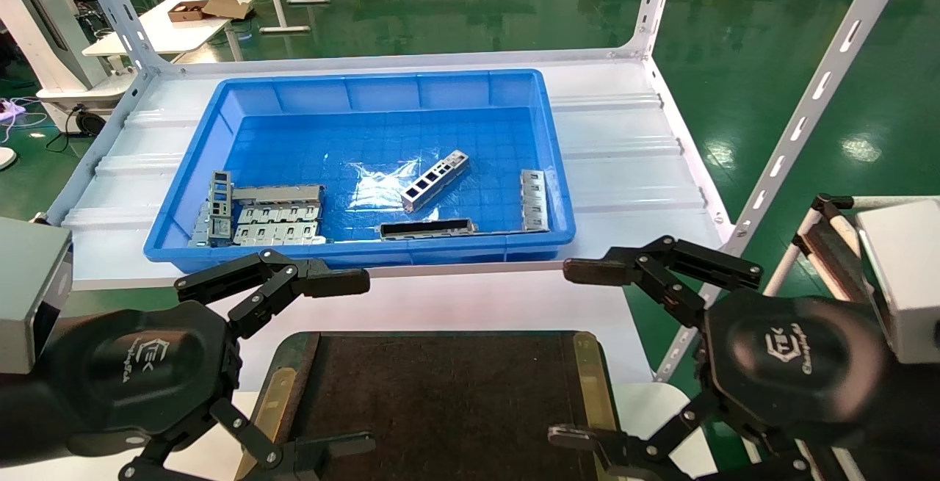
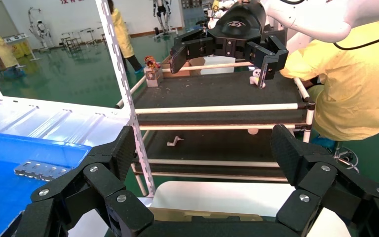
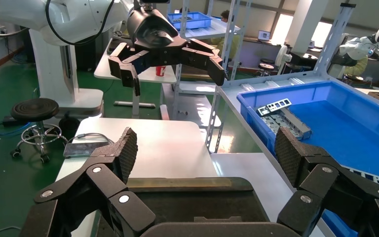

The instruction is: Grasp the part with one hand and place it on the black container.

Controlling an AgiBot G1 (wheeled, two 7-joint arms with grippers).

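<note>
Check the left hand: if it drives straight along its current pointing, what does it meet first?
Judging by its wrist view, the left hand, open, points across the black container at the open right hand. Depth is uncertain.

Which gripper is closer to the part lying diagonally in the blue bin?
Right, narrowly. The right gripper is below-right of the part; the left gripper is below-left.

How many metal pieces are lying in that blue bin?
About 7. The part lies mid-bin, a dark-hollowed bar by the near wall, a slotted plate at the right, and roughly four pieces in the left pile, where overlaps may hide more.
</note>
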